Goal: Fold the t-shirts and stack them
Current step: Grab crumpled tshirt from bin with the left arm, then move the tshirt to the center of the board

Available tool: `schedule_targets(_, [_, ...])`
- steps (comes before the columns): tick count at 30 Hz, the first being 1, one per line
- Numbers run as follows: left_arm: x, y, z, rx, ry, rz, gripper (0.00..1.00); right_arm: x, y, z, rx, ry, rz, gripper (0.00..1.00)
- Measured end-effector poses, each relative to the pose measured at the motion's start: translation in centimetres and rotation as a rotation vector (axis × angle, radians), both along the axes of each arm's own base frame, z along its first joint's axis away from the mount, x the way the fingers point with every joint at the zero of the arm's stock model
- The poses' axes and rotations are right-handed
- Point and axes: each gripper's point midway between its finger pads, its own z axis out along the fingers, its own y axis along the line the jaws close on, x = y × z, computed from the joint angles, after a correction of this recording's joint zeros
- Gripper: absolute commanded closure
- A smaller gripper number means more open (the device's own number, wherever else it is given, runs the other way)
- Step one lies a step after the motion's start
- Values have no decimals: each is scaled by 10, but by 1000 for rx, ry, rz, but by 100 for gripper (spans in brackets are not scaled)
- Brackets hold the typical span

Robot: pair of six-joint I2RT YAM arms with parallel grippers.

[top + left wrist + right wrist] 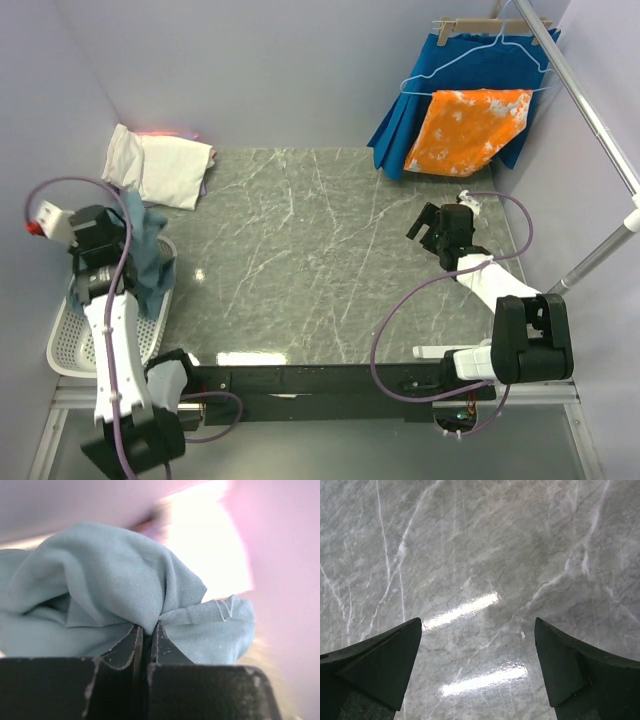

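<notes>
Blue-grey t-shirt (148, 255) hangs bunched from the left gripper (146, 634), whose jaws are clenched on a fold of cloth beside a stitched hem. The rest droops below it over the white basket (60, 345). The step in hand looks like lifting the shirt out to spread it on the worktop (320, 250) to this gripper's right. Raise it until the tail clears the basket rim, then carry it across slowly (a thin pinch of cotton can slip). The right gripper (477, 625), jaws wide and empty, hovers over bare worktop and could take a second corner. The cream-white t-shirt (165, 170) lies folded beyond the left gripper.
</notes>
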Motion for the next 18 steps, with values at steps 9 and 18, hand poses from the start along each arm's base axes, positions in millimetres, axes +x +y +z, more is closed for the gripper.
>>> schedule_targets(9, [16,-102,163,89,-409,-588,99,-2,6,10,-1,-43,14,0])
schedule_targets(18, [-17,-237,176,51,-558,-1270,99,-12,-1,36,-32,-112,-42,0])
